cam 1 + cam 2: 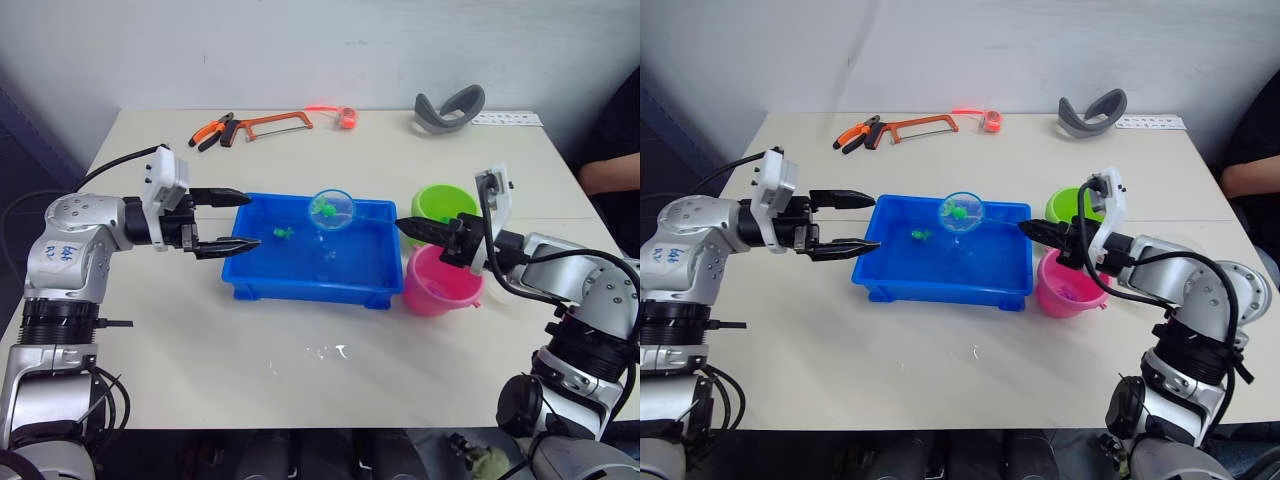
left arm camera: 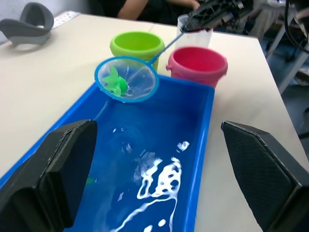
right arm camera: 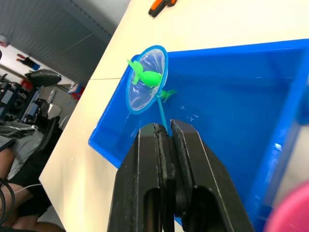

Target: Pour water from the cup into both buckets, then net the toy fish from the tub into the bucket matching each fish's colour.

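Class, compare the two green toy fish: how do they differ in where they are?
One green fish lies in the net, lifted above the tub's water; the other green fish is still down in the tub. The netted fish looks larger than the one in the tub. Both are bright green plastic.

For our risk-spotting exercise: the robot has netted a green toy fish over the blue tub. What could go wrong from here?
The green toy fish lies loose in the shallow blue-rimmed net; a tilt might drop it back into the blue plastic tub. The pink bucket stands before the lime green bucket, so the right gripper might deliver wrongly or knock it.
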Controlling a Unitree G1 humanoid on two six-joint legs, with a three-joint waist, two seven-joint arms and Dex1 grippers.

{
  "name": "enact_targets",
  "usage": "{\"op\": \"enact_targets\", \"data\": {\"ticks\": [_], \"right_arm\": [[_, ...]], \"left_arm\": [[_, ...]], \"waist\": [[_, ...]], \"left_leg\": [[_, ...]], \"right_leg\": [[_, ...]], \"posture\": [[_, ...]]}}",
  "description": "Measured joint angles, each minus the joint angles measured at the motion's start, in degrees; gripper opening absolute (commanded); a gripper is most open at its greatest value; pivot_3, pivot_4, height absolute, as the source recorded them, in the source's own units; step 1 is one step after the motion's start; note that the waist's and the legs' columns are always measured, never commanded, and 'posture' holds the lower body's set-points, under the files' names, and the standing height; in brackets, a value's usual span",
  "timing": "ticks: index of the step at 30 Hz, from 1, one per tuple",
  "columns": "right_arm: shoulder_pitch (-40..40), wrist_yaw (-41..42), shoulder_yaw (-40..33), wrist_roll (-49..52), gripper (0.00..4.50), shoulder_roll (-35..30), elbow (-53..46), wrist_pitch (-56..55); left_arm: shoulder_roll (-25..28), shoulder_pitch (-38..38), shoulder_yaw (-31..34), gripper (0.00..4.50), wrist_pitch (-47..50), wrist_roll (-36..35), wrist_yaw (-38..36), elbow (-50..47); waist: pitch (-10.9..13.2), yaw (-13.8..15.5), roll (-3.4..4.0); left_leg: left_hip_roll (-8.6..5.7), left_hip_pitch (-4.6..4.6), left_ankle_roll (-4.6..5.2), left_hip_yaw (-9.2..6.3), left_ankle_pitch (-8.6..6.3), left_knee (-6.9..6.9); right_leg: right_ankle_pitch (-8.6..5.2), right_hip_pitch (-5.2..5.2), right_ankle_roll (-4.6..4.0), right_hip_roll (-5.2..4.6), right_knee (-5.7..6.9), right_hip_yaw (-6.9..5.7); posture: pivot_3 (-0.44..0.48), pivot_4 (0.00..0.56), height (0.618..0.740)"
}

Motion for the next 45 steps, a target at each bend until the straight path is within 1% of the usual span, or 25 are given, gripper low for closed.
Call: {"op": "enact_targets", "data": {"ticks": [3, 5, 8, 10, 13, 14, 16, 18, 19, 21, 23, 25, 28, 37, 39, 42, 45], "right_arm": [[1.3, 0.0, -0.8, 0.1, 0.0, -0.6, -1.1, 0.1], [2.3, -0.5, -3.8, 0.8, 0.0, -1.6, -2.9, 1.5], [2.2, -0.8, -6.1, 2.4, 0.0, -2.9, -3.6, 2.0], [2.5, -1.6, -8.4, 3.9, 0.0, -5.6, -4.2, 2.3], [3.5, -2.4, -13.7, 4.5, 0.0, -11.6, -5.3, 2.3], [3.6, -2.4, -13.9, 4.5, 0.0, -11.7, -5.3, 2.3], [4.7, -2.8, -16.3, 4.2, 0.0, -14.0, -5.3, 2.3], [7.8, -3.3, -17.9, 2.5, 0.0, -16.4, -5.1, 1.6], [8.6, -3.4, -17.9, 1.7, 0.0, -16.8, -5.0, 1.0], [12.8, -2.0, -15.0, -1.2, 0.0, -18.7, -5.7, -3.7], [17.6, -0.3, -8.9, -5.5, 0.0, -19.1, -8.9, -11.4], [19.8, 0.3, -7.0, -7.8, 0.0, -19.2, -9.4, -14.8], [21.7, 0.8, -6.6, -9.7, 0.0, -19.2, -9.7, -19.2], [21.9, 0.7, -6.4, -11.1, 0.0, -19.4, -8.6, -23.7], [23.4, 2.3, -3.4, -13.6, 0.0, -21.3, -9.3, -27.4], [26.5, 4.5, 3.8, -22.1, 0.0, -25.3, -10.3, -36.9], [28.9, 5.4, 9.2, -30.0, 0.0, -27.6, -10.2, -45.2]], "left_arm": [[-0.2, -0.8, -0.6, 4.47, 1.4, 0.0, 0.1, 0.2], [-2.6, -3.9, -2.3, 4.47, 3.3, 0.0, 0.7, 2.1], [-4.2, -5.6, -2.4, 4.47, 4.3, -0.2, 1.8, 2.2], [-6.9, -7.3, -2.4, 4.47, 5.6, -0.6, 3.7, 2.2], [-11.1, -9.2, -3.4, 4.47, 5.8, -0.8, 5.9, 2.2], [-11.2, -9.3, -3.4, 4.47, 5.7, -0.8, 5.9, 2.2], [-13.0, -9.9, -4.3, 4.47, 2.8, -0.2, 6.0, 2.2], [-15.5, -10.0, -5.0, 4.47, 2.0, 0.3, 6.6, 2.2], [-15.7, -10.0, -5.0, 4.47, 2.0, 0.3, 6.6, 2.2], [-16.6, -9.7, -5.1, 4.47, 1.5, 0.3, 6.7, 2.2], [-18.9, -8.2, -4.4, 4.47, 0.8, -0.1, 8.3, 2.3], [-18.9, -7.0, -4.1, 4.47, 0.3, -0.1, 8.5, 2.3], [-18.6, -4.6, -3.7, 4.47, 0.3, -0.1, 8.5, 2.2], [-17.9, -4.5, -3.7, 4.47, 0.2, 0.0, 8.0, 2.0], [-17.8, -4.5, -3.7, 4.47, -0.1, 0.1, 7.5, 2.0], [-17.9, -4.6, -3.8, 4.47, -0.3, 0.2, 7.0, 2.0], [-17.9, -4.7, -3.8, 4.47, -0.4, 0.3, 6.7, 2.0]], "waist": [[0.0, 0.0, 0.0], [0.0, 0.1, 0.0], [0.0, 0.1, 0.0], [0.0, 0.3, 0.0], [0.0, 0.3, 0.0], [0.0, 0.3, 0.0], [0.0, 0.3, 0.0], [0.0, 0.3, 0.0], [0.0, 0.3, 0.0], [0.0, 0.3, 0.01], [0.0, 0.3, 0.01], [0.0, 0.3, 0.01], [0.0, 0.4, 0.01], [0.0, 0.7, 0.01], [0.0, 0.7, 0.01], [0.0, 0.7, 0.01], [0.0, 0.8, 0.01]], "left_leg": [[0.0, 0.01, 0.0, 0.02, 0.0, 0.0], [0.02, -0.01, 0.0, 0.04, 0.0, 0.03], [0.05, 0.0, 0.0, 0.03, 0.0, 0.04], [0.04, -0.04, 0.0, -0.01, 0.0, 0.05], [0.04, -0.04, 0.0, 0.02, 0.0, 0.06], [0.04, -0.04, 0.0, 0.02, 0.01, 0.06], [0.04, -0.03, 0.0, 0.04, 0.01, 0.06], [0.05, -0.02, 0.0, 0.06, 0.01, 0.06], [0.05, -0.01, 0.0, 0.07, 0.01, 0.06], [0.07, 0.01, 0.0, 0.11, 0.01, 0.06], [0.07, 0.09, -0.01, 0.11, 0.01, 0.07], [0.07, 0.09, -0.01, 0.12, 0.01, 0.06], [0.07, 0.09, -0.01, 0.1, 0.01, 0.09], [0.07, 0.19, -0.02, 0.08, 0.02, 0.11], [0.07, 0.19, -0.02, 0.09, 0.02, 0.1], [0.07, 0.2, -0.02, 0.11, 0.02, 0.1], [0.07, 0.2, -0.02, 0.11, 0.02, 0.1]], "right_leg": [[0.0, 0.0, 0.0, 0.14, 0.0, 0.01], [0.0, 0.0, 0.01, 0.31, 0.0, 0.06], [0.01, 0.0, 0.01, 0.32, 0.01, 0.17], [0.01, 0.0, 0.01, 0.3, 0.0, 0.18], [0.01, 0.0, 0.02, 0.33, -0.01, 0.17], [0.01, 0.0, 0.02, 0.33, -0.01, 0.17], [0.01, 0.0, 0.02, 0.33, -0.01, 0.17], [0.01, 0.01, 0.02, 0.34, -0.01, 0.16], [0.01, 0.02, 0.02, 0.35, -0.02, 0.17], [0.01, 0.02, 0.03, 0.39, -0.01, 0.16], [0.02, 0.08, 0.04, 0.39, -0.01, 0.18], [0.02, 0.08, 0.04, 0.39, -0.02, 0.17], [0.02, 0.08, 0.04, 0.4, -0.01, 0.15], [0.03, 0.2, 0.05, 0.39, -0.04, 0.15], [0.03, 0.2, 0.05, 0.4, -0.04, 0.15], [0.03, 0.2, 0.05, 0.41, -0.05, 0.15], [0.03, 0.2, 0.05, 0.42, -0.05, 0.15]], "posture": [[0.0, 0.15, 0.74], [0.0, 0.15, 0.74], [0.0, 0.15, 0.74], [0.0, 0.15, 0.74], [0.0, 0.15, 0.74], [0.0, 0.15, 0.74], [0.0, 0.15, 0.74], [0.0, 0.15, 0.74], [0.0, 0.15, 0.74], [0.0, 0.15, 0.74], [0.0, 0.15, 0.74], [0.0, 0.15, 0.74], [0.0, 0.15, 0.74], [0.0, 0.15, 0.74], [0.0, 0.15, 0.74], [0.0, 0.15, 0.74], [0.0, 0.15, 0.74]]}}
